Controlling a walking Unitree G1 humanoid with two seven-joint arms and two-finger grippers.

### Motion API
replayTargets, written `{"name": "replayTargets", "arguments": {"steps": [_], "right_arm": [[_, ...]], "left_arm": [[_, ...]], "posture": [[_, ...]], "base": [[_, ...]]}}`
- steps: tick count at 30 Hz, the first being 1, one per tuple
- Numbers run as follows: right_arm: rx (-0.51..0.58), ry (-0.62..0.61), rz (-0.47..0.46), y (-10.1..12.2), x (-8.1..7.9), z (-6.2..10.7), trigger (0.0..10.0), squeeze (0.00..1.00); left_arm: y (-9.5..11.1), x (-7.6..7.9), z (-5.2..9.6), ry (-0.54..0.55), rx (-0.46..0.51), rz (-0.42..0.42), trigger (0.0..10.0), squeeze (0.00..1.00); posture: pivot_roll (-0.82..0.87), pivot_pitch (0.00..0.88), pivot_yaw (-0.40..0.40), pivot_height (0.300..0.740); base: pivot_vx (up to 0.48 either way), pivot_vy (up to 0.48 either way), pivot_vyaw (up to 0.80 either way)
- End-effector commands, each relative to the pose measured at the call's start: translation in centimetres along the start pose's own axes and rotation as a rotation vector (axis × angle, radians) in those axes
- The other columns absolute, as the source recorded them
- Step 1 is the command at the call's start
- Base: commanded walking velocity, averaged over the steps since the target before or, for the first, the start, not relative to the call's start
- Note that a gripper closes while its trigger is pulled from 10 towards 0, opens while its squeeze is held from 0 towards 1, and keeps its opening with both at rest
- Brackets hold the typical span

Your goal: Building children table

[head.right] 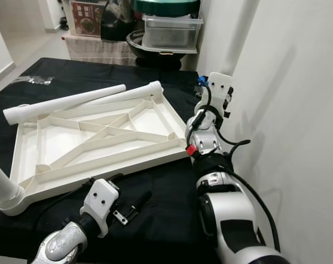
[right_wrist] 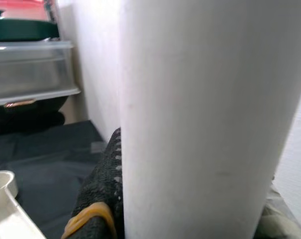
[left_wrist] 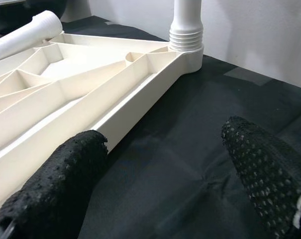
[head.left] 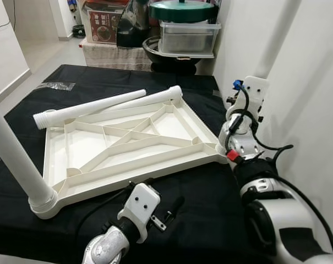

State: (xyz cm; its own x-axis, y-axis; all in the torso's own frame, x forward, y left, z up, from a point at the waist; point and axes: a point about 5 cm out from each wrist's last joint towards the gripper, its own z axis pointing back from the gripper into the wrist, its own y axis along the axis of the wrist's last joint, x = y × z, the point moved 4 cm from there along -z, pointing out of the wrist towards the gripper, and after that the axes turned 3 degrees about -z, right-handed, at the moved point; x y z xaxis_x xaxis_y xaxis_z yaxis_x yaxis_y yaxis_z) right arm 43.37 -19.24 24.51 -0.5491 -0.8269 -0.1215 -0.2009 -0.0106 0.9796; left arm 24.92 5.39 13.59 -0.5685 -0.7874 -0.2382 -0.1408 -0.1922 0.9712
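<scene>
A: We see the cream plastic ribbed tabletop [head.left: 127, 148] lying upside down on the black cloth-covered surface [head.left: 210, 198], in the middle of the head frame.

B: We count two loose white plastic tube legs [head.left: 89, 109] lying across its far edge, toward the upper left. A third white leg [head.left: 15, 159] stands screwed into the corner socket at the lower left.

A: Our left gripper [left_wrist: 165, 184] hovers low over the cloth at the bottom centre, its two black fingers [left_wrist: 60, 184] spread wide, holding nothing. One finger sits just beside the tabletop's near rim.

B: Our right gripper [right_wrist: 98, 199] is at the right-hand corner, closed around a fourth upright white leg [right_wrist: 190, 114] beside the white wall [head.right: 287, 110].

A: Across the top of the frame we make out a clear plastic storage box [head.left: 189, 37] under a green lid [head.left: 183, 10].
</scene>
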Motion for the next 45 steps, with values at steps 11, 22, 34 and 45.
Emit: {"name": "replayTargets", "arguments": {"steps": [11, 22, 34, 45], "right_arm": [[-0.225, -0.321, 0.134, -6.1, 3.6, 2.2, 0.0, 0.0], [-0.164, -0.363, 0.153, -4.7, 2.8, 2.6, 0.0, 0.0], [-0.197, -0.309, 0.223, -5.8, 3.0, 3.0, 0.0, 0.0], [-0.14, -0.309, 0.112, -3.3, 1.1, 3.5, 0.0, 0.0]], "left_arm": [[-0.1, 0.2, -0.2, -0.004, -0.001, 0.002, 10.0, 0.0], [-0.2, 0.2, -0.2, -0.004, -0.001, 0.004, 10.0, 0.0], [-0.3, 0.3, -0.2, -0.003, -0.003, 0.007, 10.0, 0.0], [-0.2, 0.4, -0.4, -0.014, 0.001, 0.001, 10.0, 0.0]], "posture": [[0.05, 0.105, -0.058, 0.74], [0.05, 0.09, -0.062, 0.74], [0.05, 0.084, -0.06, 0.74], [0.05, 0.083, -0.061, 0.74]], "base": [[0.0, 0.0, 0.0], [0.0, 0.0, 0.0], [0.0, 0.0, 0.0], [0.0, 0.0, 0.0]]}}
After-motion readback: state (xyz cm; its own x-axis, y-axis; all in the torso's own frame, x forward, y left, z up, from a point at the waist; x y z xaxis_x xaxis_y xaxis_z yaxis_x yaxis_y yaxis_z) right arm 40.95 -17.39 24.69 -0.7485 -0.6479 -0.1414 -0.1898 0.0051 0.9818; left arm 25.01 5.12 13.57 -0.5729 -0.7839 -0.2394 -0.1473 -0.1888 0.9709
